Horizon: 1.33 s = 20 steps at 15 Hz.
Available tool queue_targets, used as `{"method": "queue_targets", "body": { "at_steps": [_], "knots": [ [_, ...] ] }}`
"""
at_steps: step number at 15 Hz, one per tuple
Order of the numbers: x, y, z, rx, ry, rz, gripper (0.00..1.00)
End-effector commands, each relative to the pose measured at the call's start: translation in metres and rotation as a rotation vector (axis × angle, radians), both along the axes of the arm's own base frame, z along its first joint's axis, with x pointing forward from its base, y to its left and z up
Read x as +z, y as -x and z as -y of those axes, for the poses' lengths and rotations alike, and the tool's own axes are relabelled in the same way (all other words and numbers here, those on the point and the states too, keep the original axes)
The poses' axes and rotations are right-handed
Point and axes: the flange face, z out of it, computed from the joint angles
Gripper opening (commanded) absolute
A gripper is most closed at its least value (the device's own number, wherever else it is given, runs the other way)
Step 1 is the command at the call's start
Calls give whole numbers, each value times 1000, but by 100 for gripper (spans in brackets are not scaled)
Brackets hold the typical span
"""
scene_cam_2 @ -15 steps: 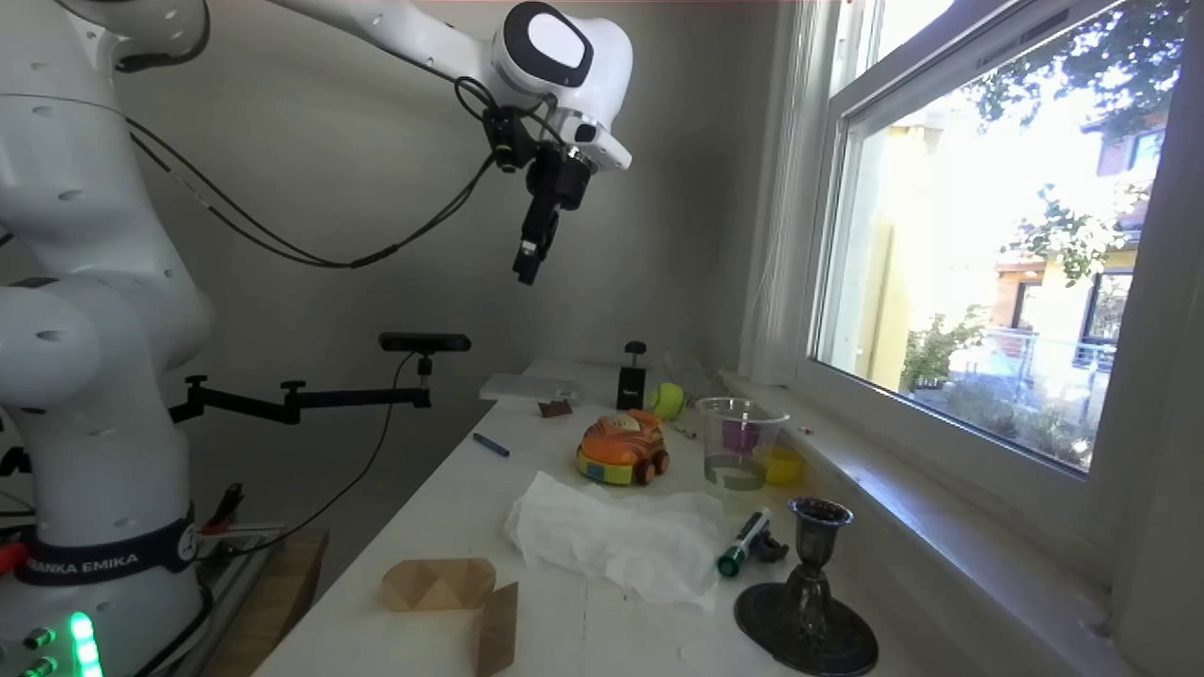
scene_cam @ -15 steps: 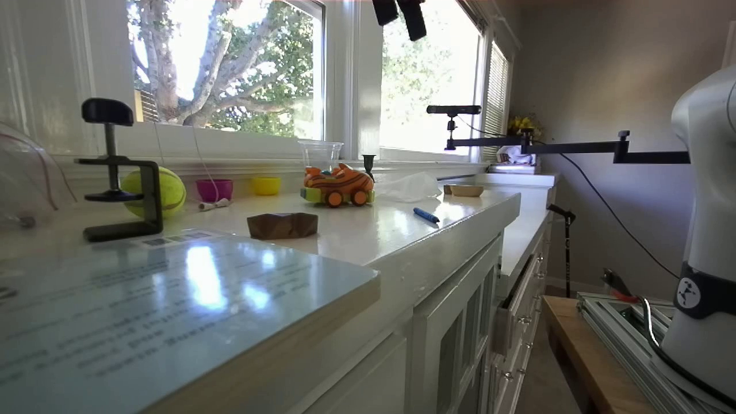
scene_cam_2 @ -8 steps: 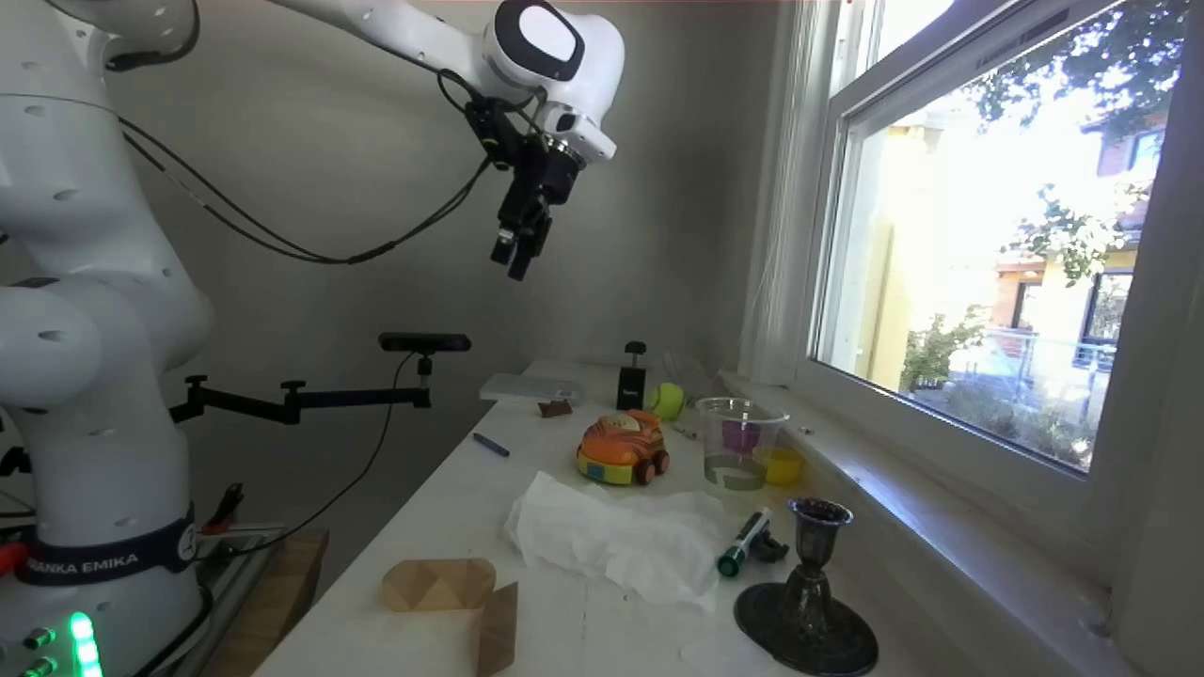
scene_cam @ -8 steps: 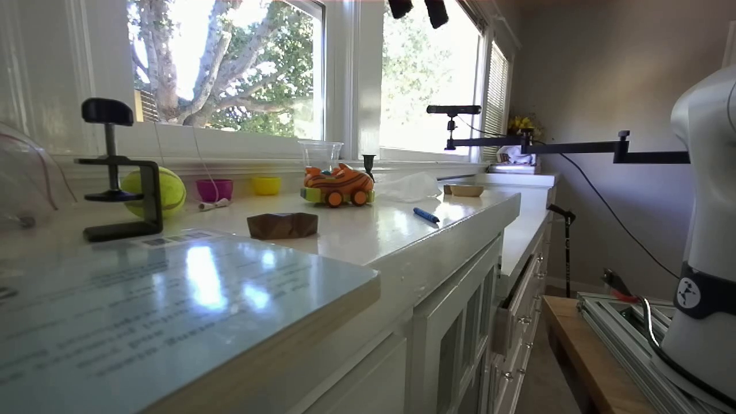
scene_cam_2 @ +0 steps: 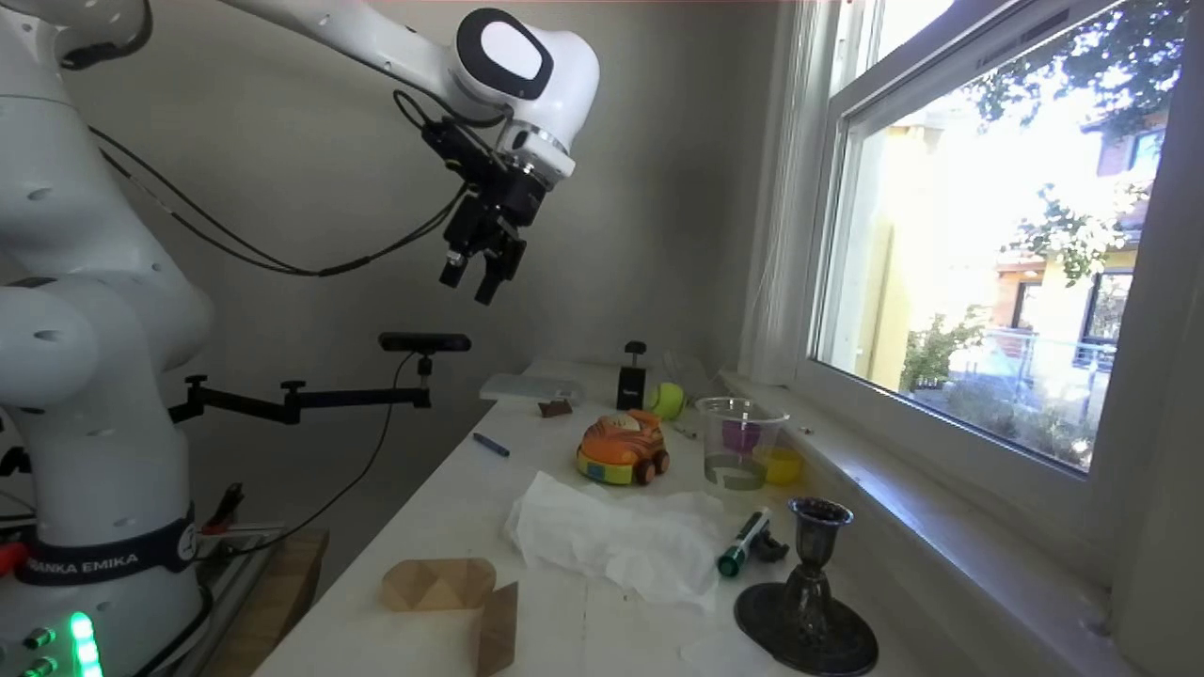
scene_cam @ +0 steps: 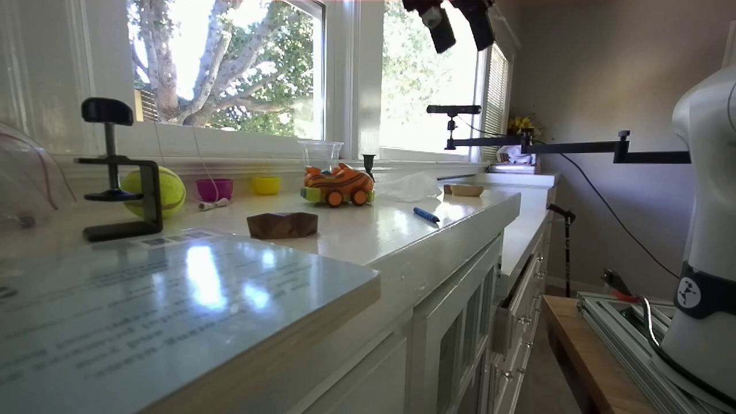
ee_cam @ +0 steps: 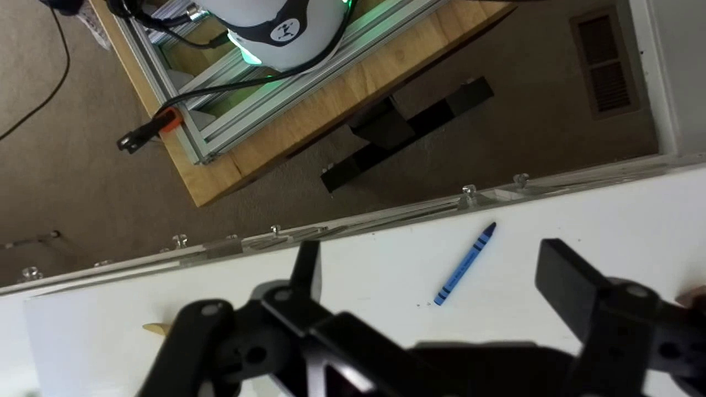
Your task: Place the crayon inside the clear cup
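The gripper (scene_cam_2: 469, 280) is held high above the white counter (scene_cam_2: 451, 527), its two fingers spread wide apart. The blue crayon (ee_cam: 465, 264) is seen lying on the counter close to its front edge; in the wrist view it is framed between the fingers, although it is well below them. The clear cup (scene_cam_2: 734, 461) is stood upright near the windowsill (scene_cam_2: 903, 498), well apart from the crayon. In an exterior view its lower part is covered by the orange toy car (scene_cam: 338, 187), so its contents cannot be made out there with confidence.
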Motion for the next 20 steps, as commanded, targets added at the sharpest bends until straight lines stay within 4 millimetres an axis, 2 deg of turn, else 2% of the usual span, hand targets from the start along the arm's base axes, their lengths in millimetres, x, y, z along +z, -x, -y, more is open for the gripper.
{"method": "queue_targets", "body": {
  "at_steps": [1, 4, 5, 8, 10, 13, 15, 16, 20],
  "knots": [
    [-31, 22, 18, -91, 8, 45, 100],
    [-60, 21, 27, -128, 18, 54, 100],
    [-70, 14, 29, -132, 14, 59, 100],
    [-97, 0, 27, -125, 5, 84, 100],
    [-108, -7, 21, -112, 3, 97, 100],
    [-116, -8, 18, -110, -5, 102, 100],
    [-106, -5, 14, -100, -59, 82, 100],
    [-114, -9, 19, -92, -13, 81, 100],
    [-110, -7, 17, -103, 9, 101, 100]
  ]
}}
